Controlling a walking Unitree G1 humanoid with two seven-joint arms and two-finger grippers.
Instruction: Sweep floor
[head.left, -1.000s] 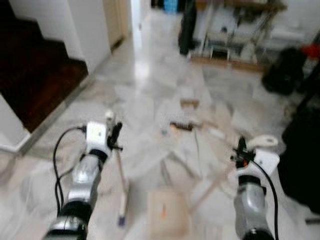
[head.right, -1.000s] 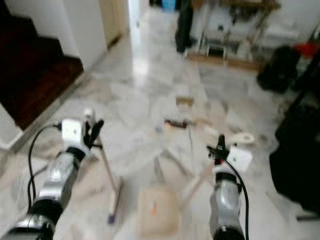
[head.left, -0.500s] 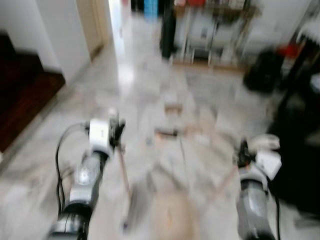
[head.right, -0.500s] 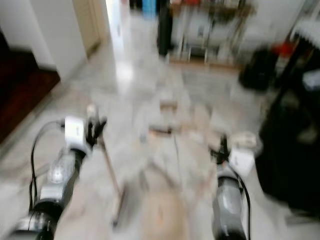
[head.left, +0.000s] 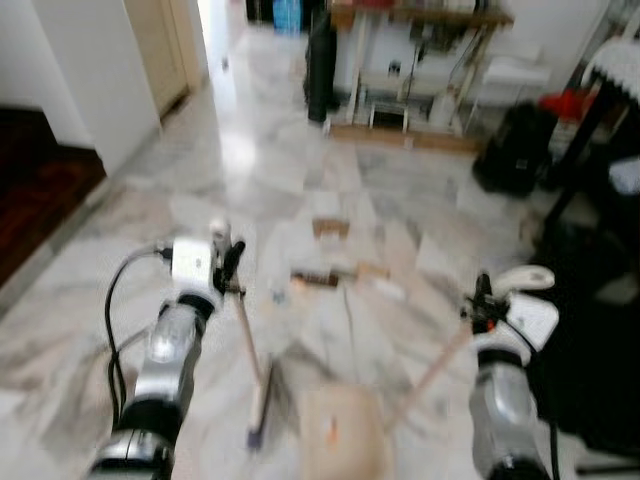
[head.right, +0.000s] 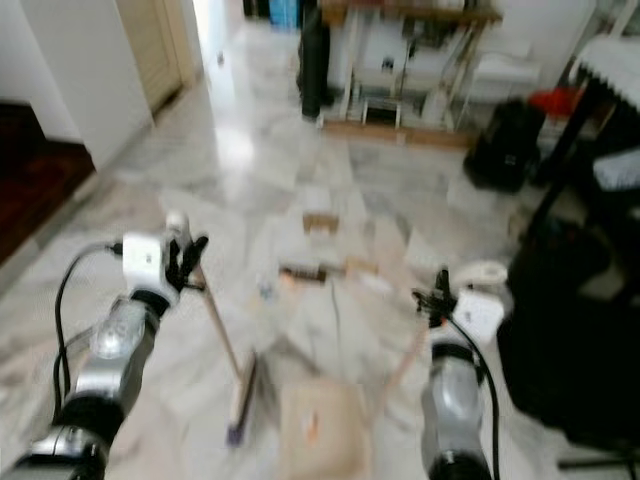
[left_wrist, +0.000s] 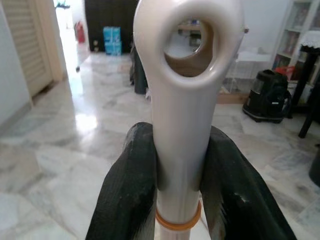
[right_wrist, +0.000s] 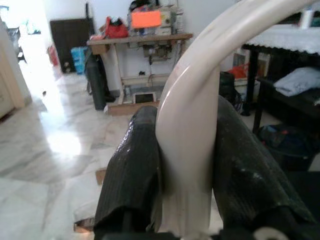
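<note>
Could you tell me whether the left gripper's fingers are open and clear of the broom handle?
No, the left gripper has both black fingers pressed against the white broom handle.

Cream broom handle (orange ring), black fingers, grey-veined white marble floor, seemingly beige dustpan.

My left gripper was clamped on the broom handle over the left part of the floor, broom head down just left of the dustpan. My right gripper pinched the dustpan handle on the right. Scraps lay ahead between them, a shelf against the far edge.
</note>
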